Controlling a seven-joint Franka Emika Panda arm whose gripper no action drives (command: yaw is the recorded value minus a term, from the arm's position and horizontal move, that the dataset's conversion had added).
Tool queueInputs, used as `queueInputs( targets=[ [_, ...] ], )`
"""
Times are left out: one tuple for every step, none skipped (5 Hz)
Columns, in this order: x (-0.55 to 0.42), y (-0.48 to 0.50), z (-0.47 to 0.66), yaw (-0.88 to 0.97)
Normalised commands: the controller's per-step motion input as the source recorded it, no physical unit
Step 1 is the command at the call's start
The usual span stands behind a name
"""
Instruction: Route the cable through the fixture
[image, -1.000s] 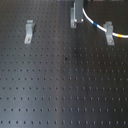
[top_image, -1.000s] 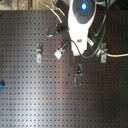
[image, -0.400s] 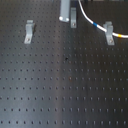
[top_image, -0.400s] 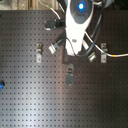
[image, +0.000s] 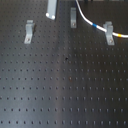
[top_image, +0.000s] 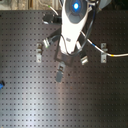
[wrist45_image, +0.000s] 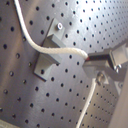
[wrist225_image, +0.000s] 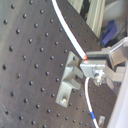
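The cable (image: 92, 24) is a thin white cord with a yellow band (image: 120, 35). In the first exterior view it curves from the top edge past the middle clip (image: 73, 17) to the right clip (image: 108, 32). My gripper (image: 49, 15) hangs near the top, left of the middle clip. In the second wrist view the cable (wrist45_image: 35, 42) (wrist225_image: 67, 30) runs over a grey clip (wrist45_image: 47, 55) (wrist225_image: 69, 85) into my shut gripper (wrist45_image: 95, 67) (wrist225_image: 92, 65). A blue band (wrist225_image: 93, 116) shows further down the cord.
A third grey clip (image: 29, 32) stands at the first exterior view's left on the black perforated board (image: 65, 90). In the second exterior view the arm (top_image: 72, 30) covers the middle of the clip row, and a small blue object (top_image: 1, 85) lies at the left edge.
My gripper has moved toward the first exterior view's left, away from the middle clip. The arm also shifted left in the second exterior view. The clips have not moved.
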Motion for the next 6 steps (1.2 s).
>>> queueInputs(
  targets=[
    [-0.150,0.232,0.22,0.73],
    [-0.148,0.107,0.21,0.32],
    [-0.001,0.002,0.07,0.00],
    [-0.103,0.139,0.41,0.00],
    [-0.092,0.152,0.34,-0.10],
    [-0.051,0.240,0.37,-0.29]
  ],
)
